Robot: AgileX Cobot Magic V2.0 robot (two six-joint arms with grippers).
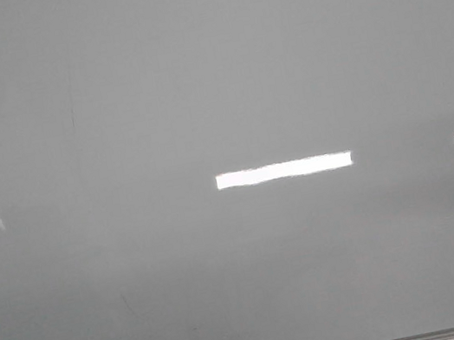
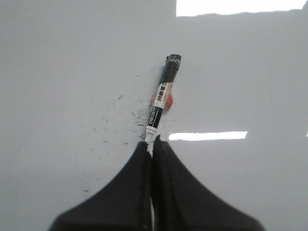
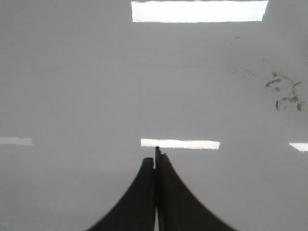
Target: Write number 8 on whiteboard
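Left pincer (image 2: 153, 142) black, smooth curved tapering fingers, right pincer (image 3: 155, 161) alike

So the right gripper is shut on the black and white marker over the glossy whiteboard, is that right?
No. The left wrist view shows the left gripper shut on nothing, with the black and white marker on the glossy whiteboard beyond its fingertips; the right gripper is shut on nothing.

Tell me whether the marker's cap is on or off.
On: the marker, on the whiteboard, ends in a black cap.
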